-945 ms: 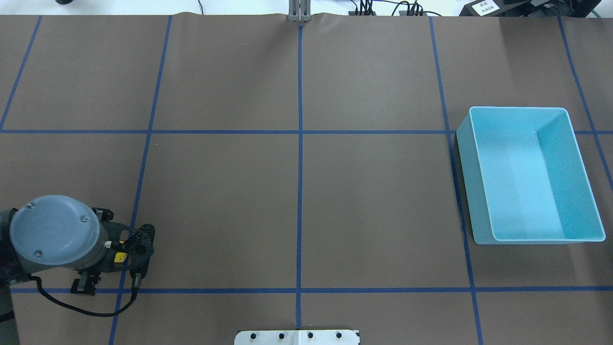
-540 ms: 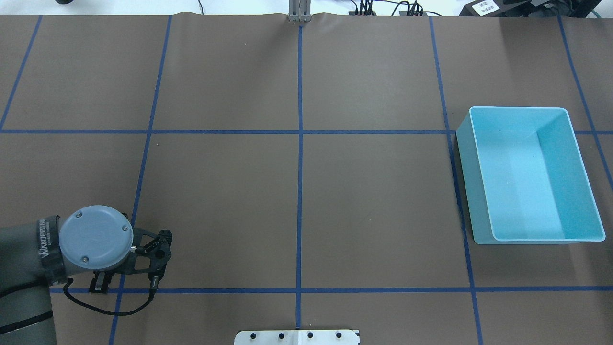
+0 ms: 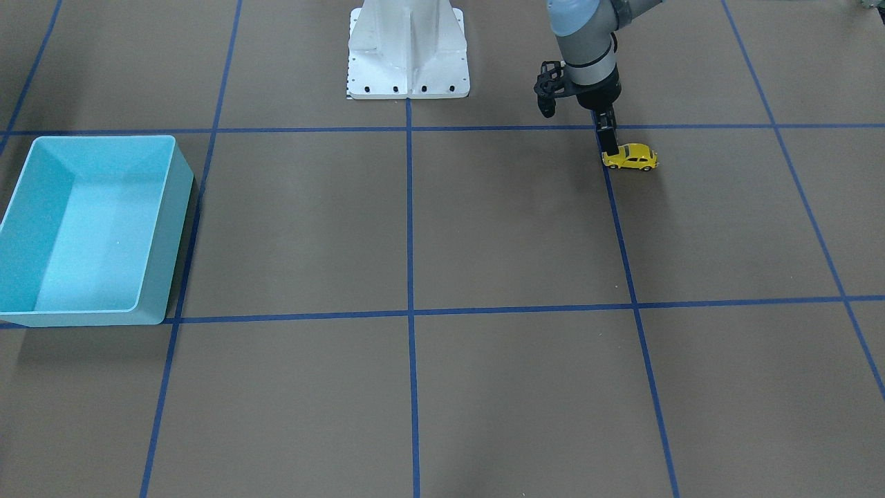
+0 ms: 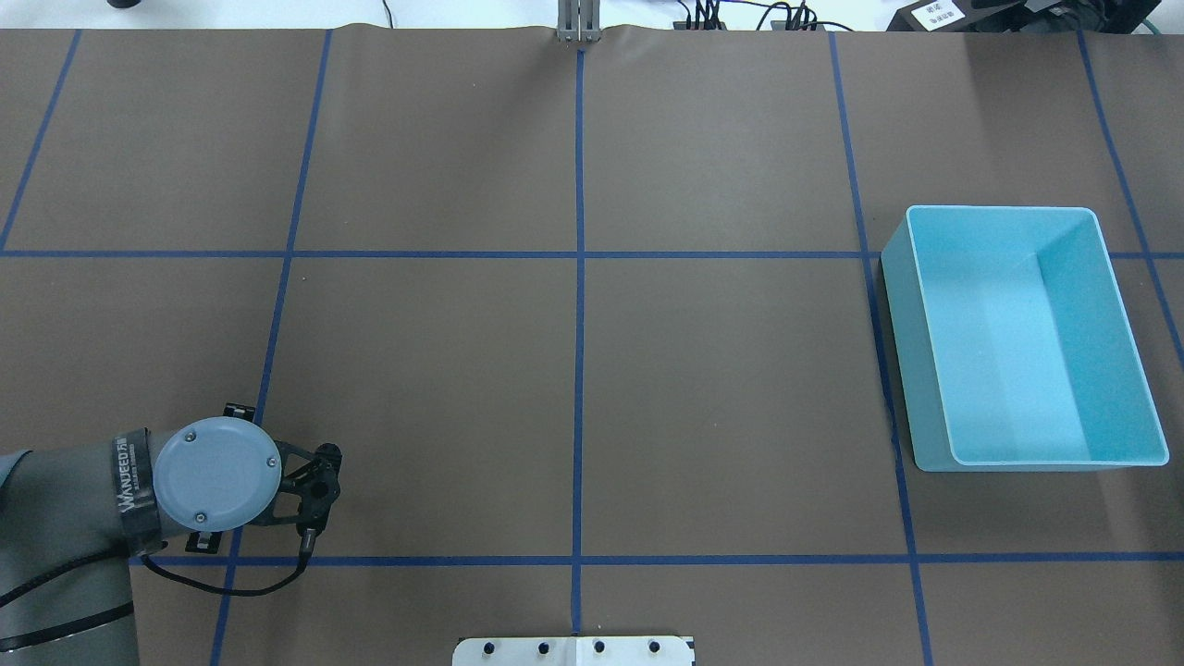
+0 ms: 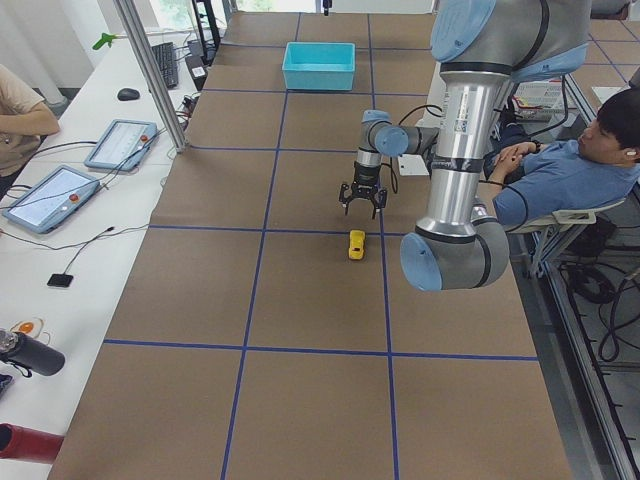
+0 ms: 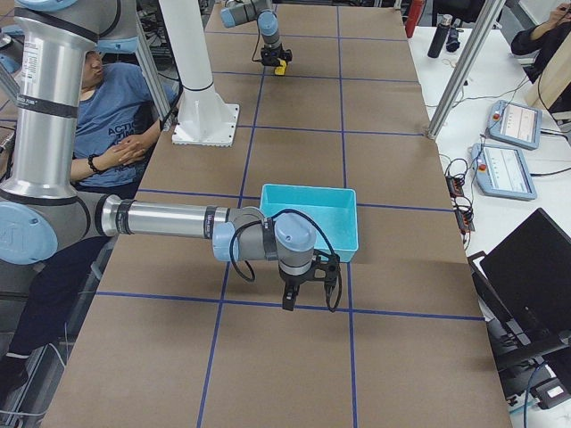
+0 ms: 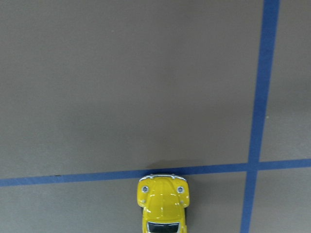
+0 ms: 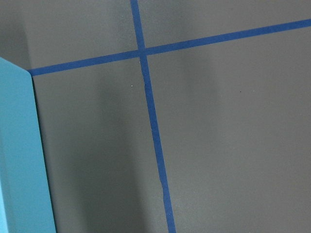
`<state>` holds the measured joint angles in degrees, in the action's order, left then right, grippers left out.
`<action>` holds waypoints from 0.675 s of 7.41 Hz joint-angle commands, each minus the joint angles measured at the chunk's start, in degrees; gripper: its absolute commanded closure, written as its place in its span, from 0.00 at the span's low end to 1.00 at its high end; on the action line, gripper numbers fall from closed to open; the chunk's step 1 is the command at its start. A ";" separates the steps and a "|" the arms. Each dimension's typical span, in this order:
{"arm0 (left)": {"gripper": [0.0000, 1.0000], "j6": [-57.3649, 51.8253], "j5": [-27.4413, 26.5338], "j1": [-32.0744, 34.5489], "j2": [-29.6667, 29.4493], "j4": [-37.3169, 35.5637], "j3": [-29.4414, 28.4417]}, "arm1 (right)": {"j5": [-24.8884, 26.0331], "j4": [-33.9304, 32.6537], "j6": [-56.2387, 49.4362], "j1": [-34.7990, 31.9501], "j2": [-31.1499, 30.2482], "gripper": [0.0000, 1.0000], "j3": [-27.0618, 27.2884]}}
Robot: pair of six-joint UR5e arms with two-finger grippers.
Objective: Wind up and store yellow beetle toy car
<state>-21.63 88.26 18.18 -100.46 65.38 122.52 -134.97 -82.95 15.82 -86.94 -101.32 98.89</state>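
Beside left claw (image 3: 610, 149): yellow beetle toy car (image 3: 630, 158)

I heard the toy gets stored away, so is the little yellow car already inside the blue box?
No, the car sits on the brown table, far from the empty box.

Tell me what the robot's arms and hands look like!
The left arm and the right arm are shiny grey tubes with rounded pale blue caps at the joints. Each ends in a black two-fingered hand: the left hand and the right hand. A black cable curls beside the left wrist, and a black band with white letters wraps that arm.
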 commanded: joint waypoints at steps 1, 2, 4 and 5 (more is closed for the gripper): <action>0.07 1.06 -0.90 0.02 0.18 1.68 -2.27 | -0.03 -0.10 0.08 0.10 0.07 0.00 -0.54; 0.07 3.15 -0.63 0.02 0.26 2.64 -3.06 | 0.06 0.07 0.26 0.10 0.24 0.00 -0.54; 0.07 3.52 0.50 0.02 1.75 5.01 -3.42 | 0.06 0.07 0.26 0.10 0.25 0.00 -0.63; 0.07 3.26 1.99 0.02 2.11 5.98 -3.68 | 0.06 0.16 0.09 0.10 0.42 0.00 -0.46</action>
<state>-18.31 88.82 18.19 -98.96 69.98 119.15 -134.92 -82.87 16.00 -86.84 -101.02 98.33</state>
